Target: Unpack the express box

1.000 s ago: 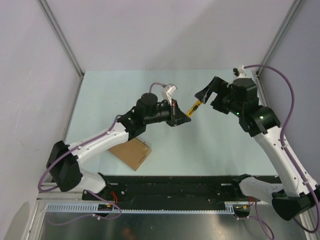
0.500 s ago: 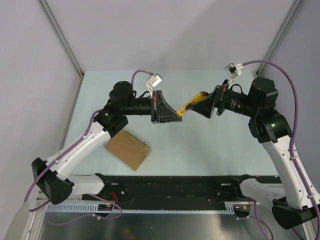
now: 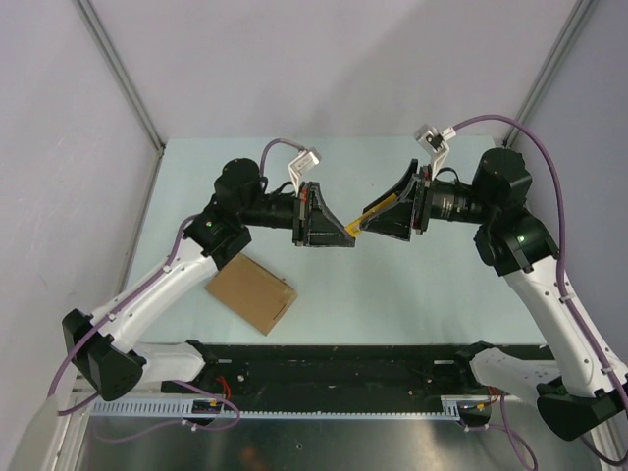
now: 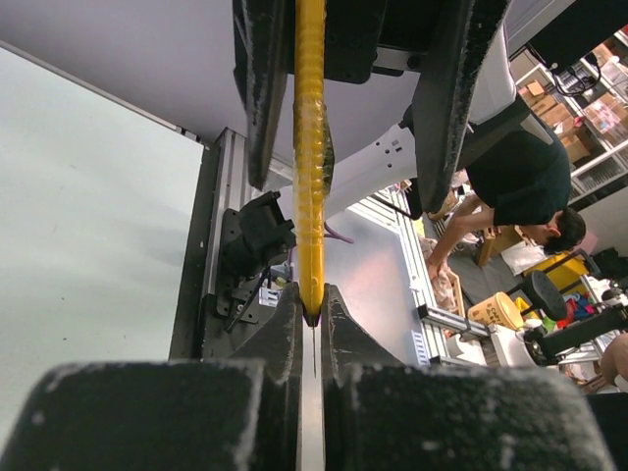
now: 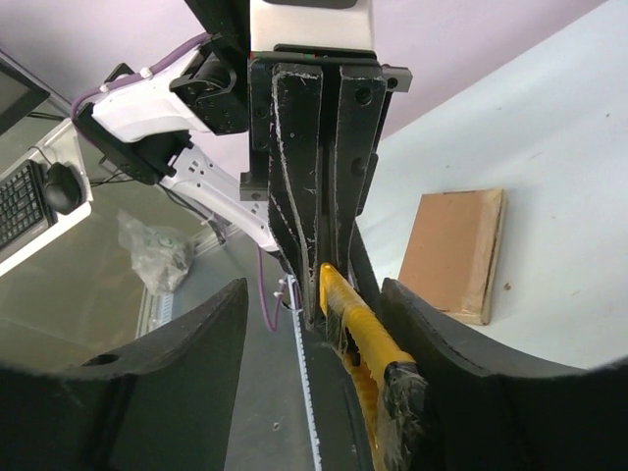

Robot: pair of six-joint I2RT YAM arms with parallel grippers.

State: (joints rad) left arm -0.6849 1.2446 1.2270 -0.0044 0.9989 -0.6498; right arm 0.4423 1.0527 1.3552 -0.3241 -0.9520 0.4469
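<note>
Small flat brown cardboard express box [image 3: 250, 292] lies at 7 o'clock on worktop [image 3: 422, 285], untouched; left gripper [image 3: 351, 235] pinches yellow utility knife [image 3: 373, 213] tip; right gripper [image 3: 381, 222] closing (handover, apparently). Box likely light, stiff, crushable: pin long edges.

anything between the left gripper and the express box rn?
Nothing visible lies between them; the express box sits uncovered on the table. But the left gripper is shut on the yellow knife, so it isn't free.

Matt brown cardboard express box [image 3: 250, 294], glossy yellow plastic utility knife [image 4: 311, 147], smooth matt table [image 3: 442, 289].
</note>
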